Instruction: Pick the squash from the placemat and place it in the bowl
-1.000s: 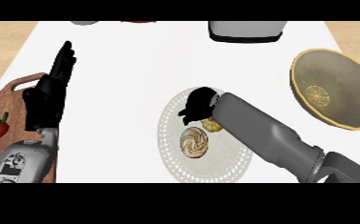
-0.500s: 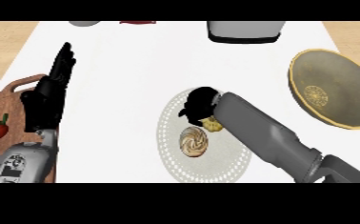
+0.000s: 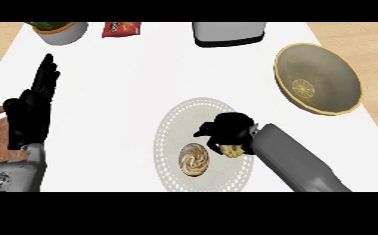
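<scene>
squash gripped, not yet lifted off the mat

the left hand (image 3: 31,110) rested open at the left edge, fingers up. on the placemat (image 3: 173,129), the right hand (image 3: 229,131) had curled round the squash (image 3: 232,151), which showed just under the palm. the grasp looked done; the lift and the carry right to the bowl (image 3: 317,79), well apart, were left.

One bowl (image 3: 319,85) sits at the right of the frame. One round placemat (image 3: 173,129) lies at centre, with one squash (image 3: 233,151) over it. One red packet (image 3: 121,28) and one grey box (image 3: 229,33) line the top. Two hands show: left (image 3: 29,111), right (image 3: 229,131).
</scene>
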